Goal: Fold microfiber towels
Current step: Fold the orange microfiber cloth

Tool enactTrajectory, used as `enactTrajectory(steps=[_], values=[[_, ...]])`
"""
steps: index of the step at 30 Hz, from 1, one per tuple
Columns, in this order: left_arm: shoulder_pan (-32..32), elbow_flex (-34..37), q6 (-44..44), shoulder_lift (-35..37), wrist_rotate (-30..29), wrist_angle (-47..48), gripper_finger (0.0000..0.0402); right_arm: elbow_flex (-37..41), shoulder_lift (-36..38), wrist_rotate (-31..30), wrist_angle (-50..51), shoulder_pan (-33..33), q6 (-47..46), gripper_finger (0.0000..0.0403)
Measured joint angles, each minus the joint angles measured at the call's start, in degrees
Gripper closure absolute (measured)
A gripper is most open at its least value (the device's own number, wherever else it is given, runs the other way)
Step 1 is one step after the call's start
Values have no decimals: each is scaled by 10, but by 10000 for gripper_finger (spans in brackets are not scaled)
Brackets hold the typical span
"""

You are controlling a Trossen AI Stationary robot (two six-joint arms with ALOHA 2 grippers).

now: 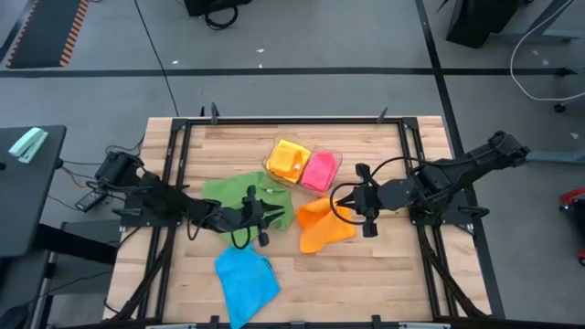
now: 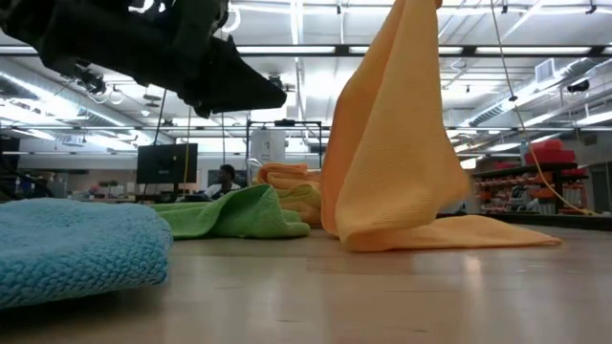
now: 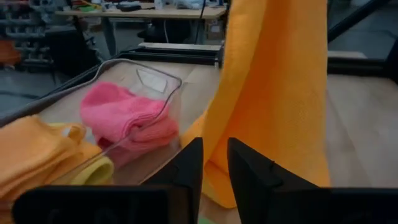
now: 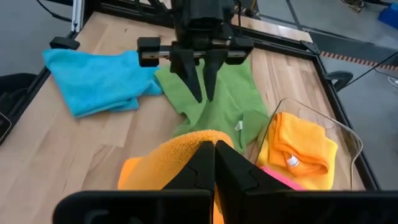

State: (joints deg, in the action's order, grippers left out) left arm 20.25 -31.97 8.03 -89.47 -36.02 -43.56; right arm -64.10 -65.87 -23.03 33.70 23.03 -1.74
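Cloth like this orange towel (image 1: 322, 227) is light, limp and grippy; it drapes from whatever point I pinch, so a corner or hem edge is where I take it. My right gripper (image 4: 213, 163) is pressed together on its top edge, holding it up so it hangs in a long fold, its lower end trailing on the table (image 1: 384, 265). My left gripper (image 4: 203, 81), fingers slightly parted and holding nothing, hovers over the green towel (image 1: 238, 192), just beside the hanging orange one. Blue towel (image 1: 245, 281) lies nearer me; pink (image 1: 320, 170) and yellow (image 1: 289, 159) sit in the tray (image 1: 339, 162).
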Motion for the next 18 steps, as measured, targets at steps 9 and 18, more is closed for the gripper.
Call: enactTrajectory(steps=[9,18], values=[[-2,-23,-2,-11,49,-2,295,0,-1,0,-4,0,-14,393],[-5,-88,-62,-71,48,0,299,11,-1,1,-23,0,-28,393]])
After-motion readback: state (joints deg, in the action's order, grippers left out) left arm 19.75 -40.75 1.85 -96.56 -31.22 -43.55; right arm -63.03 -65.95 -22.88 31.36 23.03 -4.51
